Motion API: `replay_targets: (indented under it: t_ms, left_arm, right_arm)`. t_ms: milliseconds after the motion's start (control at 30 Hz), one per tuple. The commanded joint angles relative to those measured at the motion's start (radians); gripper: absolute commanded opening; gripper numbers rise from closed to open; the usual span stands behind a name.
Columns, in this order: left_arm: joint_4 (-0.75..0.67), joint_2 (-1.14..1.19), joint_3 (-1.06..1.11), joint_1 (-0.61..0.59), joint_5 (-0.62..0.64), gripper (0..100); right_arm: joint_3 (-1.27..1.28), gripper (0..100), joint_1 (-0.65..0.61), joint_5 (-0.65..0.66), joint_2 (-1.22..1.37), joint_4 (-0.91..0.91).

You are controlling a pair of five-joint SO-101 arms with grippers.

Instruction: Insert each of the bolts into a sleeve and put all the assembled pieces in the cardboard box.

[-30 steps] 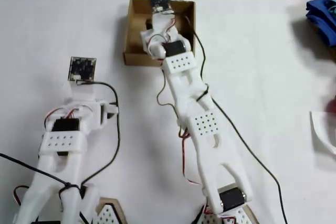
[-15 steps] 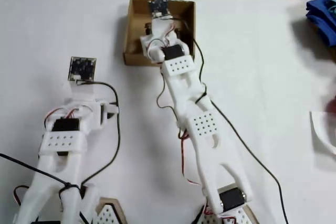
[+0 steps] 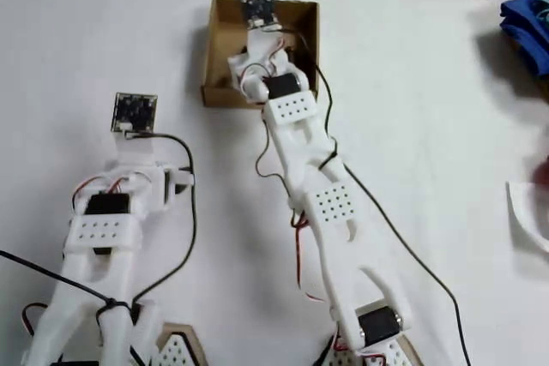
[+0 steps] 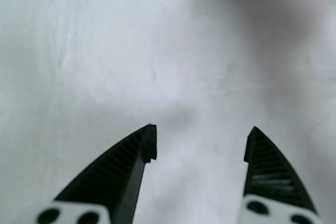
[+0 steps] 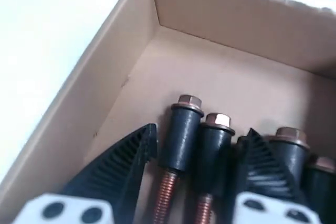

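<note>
The white tabletop [image 3: 429, 83] spreads under the left end effector [image 4: 202, 128], whose jaws stand wide apart with nothing between them. A corner of the cardboard box [image 3: 219, 49] lies well ahead of its tips. The right end effector [image 5: 200, 130] hangs down inside that box, also spread wide and clamping nothing. Two assembled pieces [image 5: 214, 145] lie side by side on the box floor between its tips, and two more lie just outside one tip. These pieces look stiff and dense for their size, and being round they would likely roll. The black sleeves [image 5: 184, 135] offer the broadest hold, so gripping across a sleeve's middle seems safer than pinching the copper-coloured bolt heads [image 5: 189, 100].
</note>
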Motion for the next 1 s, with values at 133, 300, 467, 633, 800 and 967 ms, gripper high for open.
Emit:
replay_targets:
  t_ms: [133, 300, 467, 633, 800, 967]
  left_arm:
    - [0.003, -0.003, -0.016, -0.008, 0.003, 28]
    - [0.005, -0.003, -0.058, -0.006, 0.003, 28]
    - [0.117, -0.094, -0.188, -0.017, 0.009, 28]
    - [0.367, -0.299, -0.312, -0.015, 0.011, 28]
    - [0.534, -0.491, -0.314, -0.017, 0.005, 28]
    - [0.68, -0.647, -0.309, -0.018, 0.005, 28]
  right_arm:
    - [-0.178, 19.3, 0.062, -0.002, -0.042, -0.031]
    - [-0.206, 14.8, 0.156, 0.048, -0.084, 0.002]
    - [-0.206, 11.4, 0.168, 0.083, -0.222, 0.297]
    - [-0.204, 11.5, 0.17, 0.091, -0.36, 0.584]
    - [-0.206, 11.3, 0.174, 0.092, -0.47, 0.796]
    - [-0.204, 11.2, 0.165, 0.092, -0.564, 0.868]
